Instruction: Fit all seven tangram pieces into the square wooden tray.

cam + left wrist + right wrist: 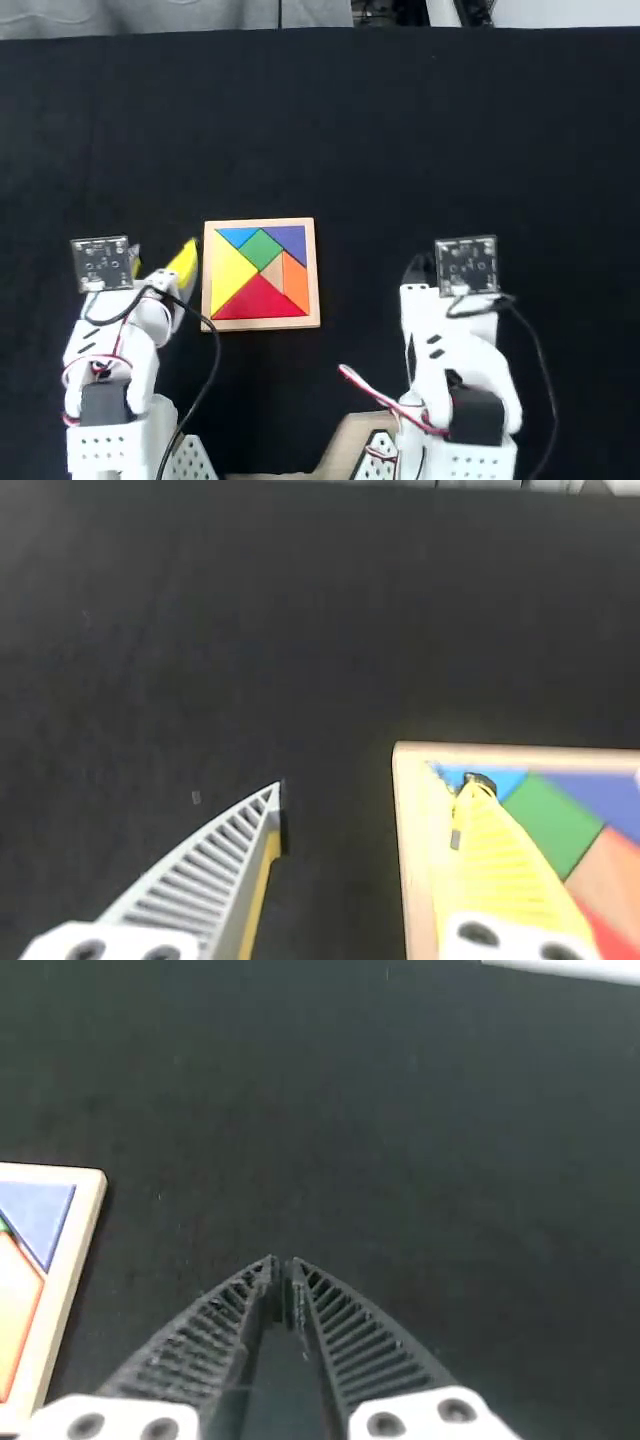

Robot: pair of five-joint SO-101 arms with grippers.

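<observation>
The left end effector (pixel 376 785) is hovering open just beside the seemingly filled square wooden tray (pixel 410 820); any retreat should be avoiding its rim. The right end effector (pixel 283 1265) is sitting closed, empty.

Left gripper (pixel 376 785) spread wide, right gripper (pixel 283 1265) closed

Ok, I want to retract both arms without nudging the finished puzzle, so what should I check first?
1. All seven pieces in the tray: ok, it looks full.
2. Gaps between pieces: ok, none visible.
3. Load in the left gripper: ok, open, holding nothing.
4. Its yellow finger clear of the tray: cannot tell; it hangs over the tray's corner, by the blue triangle.
5. Path of the right gripper: ok, shut, above the black cloth beside the tray.
</observation>
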